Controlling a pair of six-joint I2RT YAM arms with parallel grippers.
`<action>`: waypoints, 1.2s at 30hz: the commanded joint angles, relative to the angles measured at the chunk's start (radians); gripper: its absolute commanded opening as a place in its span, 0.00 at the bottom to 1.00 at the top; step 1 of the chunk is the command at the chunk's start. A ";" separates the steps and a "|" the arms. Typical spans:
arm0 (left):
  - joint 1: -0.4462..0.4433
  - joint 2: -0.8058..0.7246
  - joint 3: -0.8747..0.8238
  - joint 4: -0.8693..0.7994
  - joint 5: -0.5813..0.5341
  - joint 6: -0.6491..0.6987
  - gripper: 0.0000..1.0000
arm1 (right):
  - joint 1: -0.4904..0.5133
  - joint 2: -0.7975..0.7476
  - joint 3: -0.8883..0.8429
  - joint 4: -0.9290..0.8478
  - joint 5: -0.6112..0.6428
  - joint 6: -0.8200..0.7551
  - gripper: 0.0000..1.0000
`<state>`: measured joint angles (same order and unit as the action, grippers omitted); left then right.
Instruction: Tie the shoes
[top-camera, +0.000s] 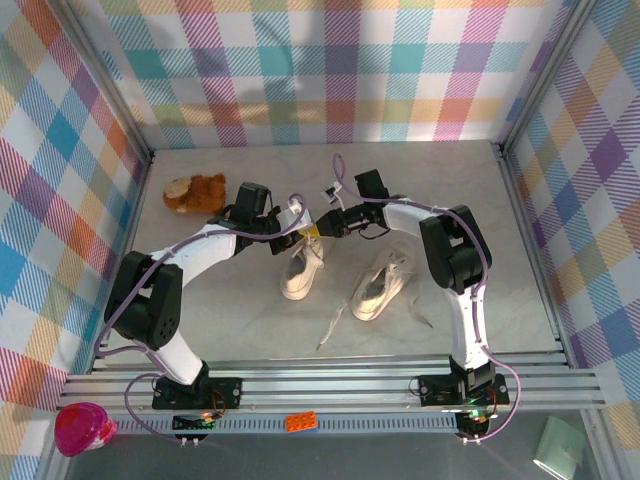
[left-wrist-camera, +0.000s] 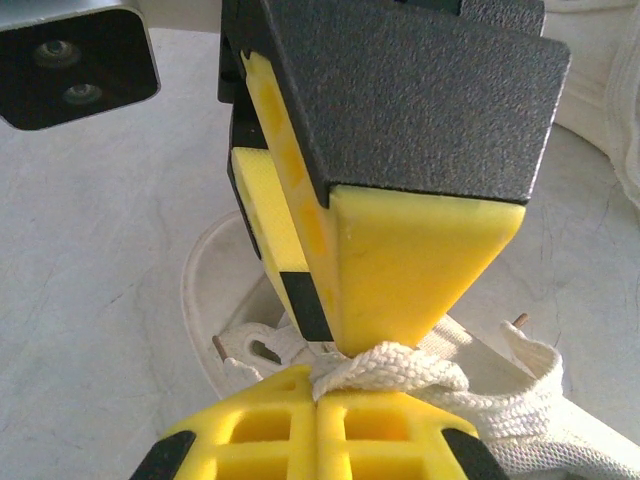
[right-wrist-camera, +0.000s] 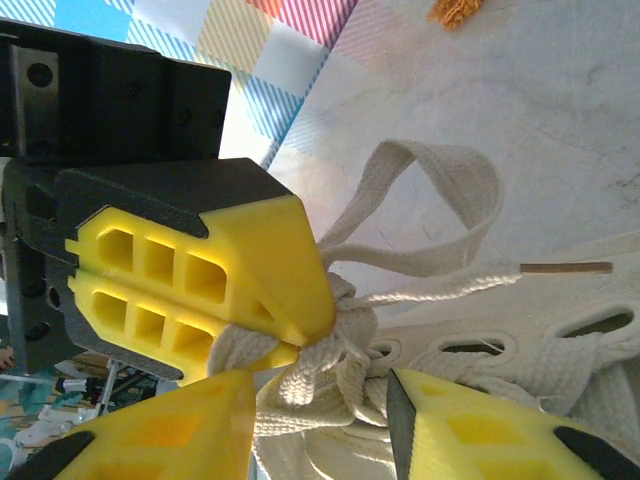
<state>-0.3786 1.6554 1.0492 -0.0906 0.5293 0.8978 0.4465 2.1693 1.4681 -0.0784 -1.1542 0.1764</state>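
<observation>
- One orange brick (top-camera: 300, 421) and one pink object (top-camera: 85, 428) sit at the near rail, off the work area.
- Two shoes rest on the bench (top-camera: 240, 310), near its middle and just beside each other. They are the shoe being tied (top-camera: 302, 272) and the second shoe (top-camera: 378, 288), whose laces trail loose toward the near edge.
- Both look light with soft canvas, so a hard pull on a lace would likely drag the shoe rather than tighten it.
- The lace (left-wrist-camera: 400, 368) is a flat woven cord, limp and probably grippy. It is best pinched close to the crossing, not at the thin stiff tip (right-wrist-camera: 565, 267), which could slide out.
- The two arms meet over the far end of the shoe being tied.
- The left gripper (left-wrist-camera: 318, 385) has its jaws pressed together on the bunched lace.
- The right gripper (right-wrist-camera: 322, 380) has its jaws apart with the knot bundle between them. Whether the pads press on it I cannot tell.
- One brown plush toy (top-camera: 195, 191) lies farthest back, well apart from the shoes.
</observation>
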 joint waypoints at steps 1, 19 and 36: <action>-0.006 -0.014 -0.008 0.015 0.020 0.015 0.00 | 0.011 0.007 0.042 -0.014 -0.051 -0.011 0.42; -0.008 -0.030 -0.037 0.046 0.013 0.016 0.00 | 0.026 0.053 0.095 -0.103 -0.097 -0.059 0.20; -0.008 -0.062 -0.057 0.041 -0.044 0.028 0.00 | 0.020 -0.061 0.014 -0.070 0.032 -0.096 0.00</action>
<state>-0.3817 1.6272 1.0039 -0.0746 0.4988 0.9054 0.4625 2.1666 1.5063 -0.1692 -1.1351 0.1146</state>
